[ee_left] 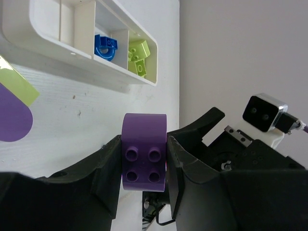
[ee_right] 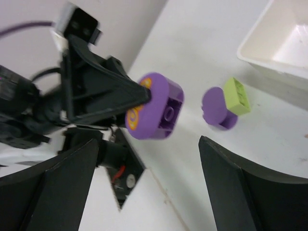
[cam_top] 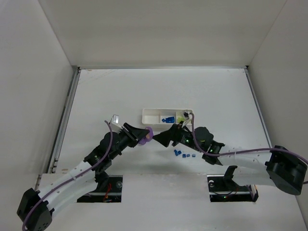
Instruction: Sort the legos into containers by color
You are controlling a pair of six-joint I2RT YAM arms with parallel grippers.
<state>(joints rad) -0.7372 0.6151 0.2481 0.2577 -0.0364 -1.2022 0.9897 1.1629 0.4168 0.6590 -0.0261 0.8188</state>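
Purple piece (ee_left: 144, 153) is up front, pinched studs-out between the two black fingers of the left hand (ee_left: 143, 140), one finger pressed on each flat side. From the right wrist view it looks clear of the table, though I can't be certain.

The right hand (ee_right: 148, 150) faces it from the other side, jaws spread wide with nothing between them, and the piece hangs just ahead of its fingertips.

Just beyond lies a second purple piece (ee_right: 217, 108) on the table, with a yellow-green block (ee_right: 237, 95) touching it (whether stacked or just leaning, I can't tell).

Behind them sits the white tray (cam_top: 151, 115), long side toward the arms. A blue piece (cam_top: 168, 119) lies in the middle compartment and yellow-green blocks (ee_left: 138, 55) in the right one. A few dark-blue bricks (cam_top: 185, 155) lie loose on the table under the right forearm, near the front edge.

The left arm (cam_top: 77, 173) reaches up and inward from its base at bottom left. The right arm (cam_top: 240, 161) sweeps in low from bottom right, wrist bent toward the centre, so the two hands nearly meet below the tray.

The table (cam_top: 120, 91) is plain white, closed in by pale walls (cam_top: 159, 29) at the left, back and right.
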